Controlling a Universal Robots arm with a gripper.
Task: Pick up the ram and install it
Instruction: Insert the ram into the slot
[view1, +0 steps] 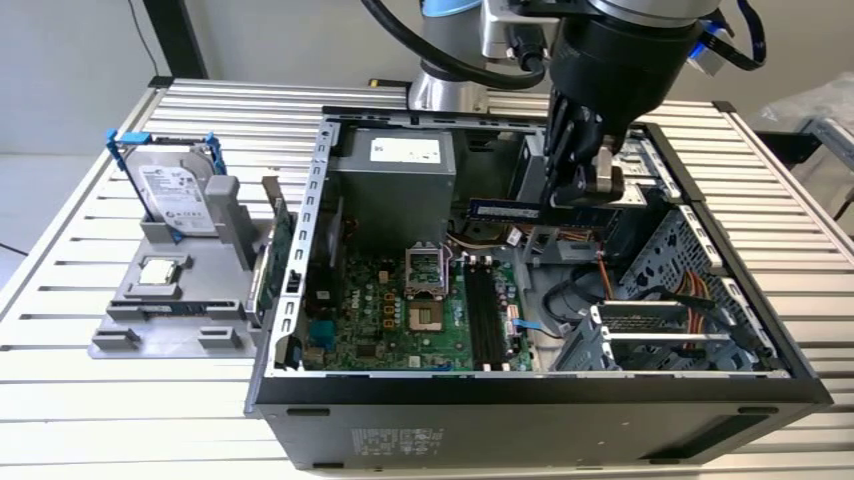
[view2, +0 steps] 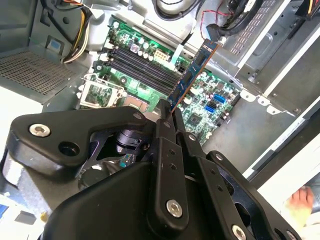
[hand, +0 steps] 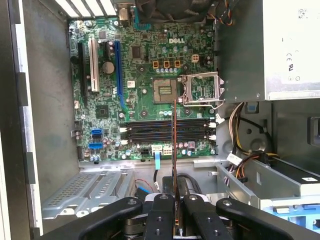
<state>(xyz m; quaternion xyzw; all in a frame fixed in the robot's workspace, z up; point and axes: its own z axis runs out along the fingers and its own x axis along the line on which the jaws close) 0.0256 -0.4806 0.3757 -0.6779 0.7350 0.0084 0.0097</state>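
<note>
My gripper (view1: 589, 200) is shut on the ram (view1: 506, 210), a thin blue-green stick that juts toward the exterior view's left, in the air over the open computer case (view1: 534, 385). In the second wrist view the ram (view2: 192, 75) slants away from the closed fingertips (view2: 166, 111) above the motherboard. The first wrist view has the ram (hand: 174, 150) edge-on, hanging over the row of black memory slots (hand: 165, 132), well above them. Those slots (view1: 483, 320) lie on the green motherboard (view1: 387, 320) below and nearer the case front than the gripper.
A grey power supply (view1: 394, 180) sits at the case's back, a metal drive cage (view1: 667, 320) with orange cables on the exterior view's right. Outside, on the left, a grey holder (view1: 167, 320) carries a hard drive (view1: 180, 195) and a processor (view1: 160, 270). A person's hand (view2: 300, 200) is at the edge.
</note>
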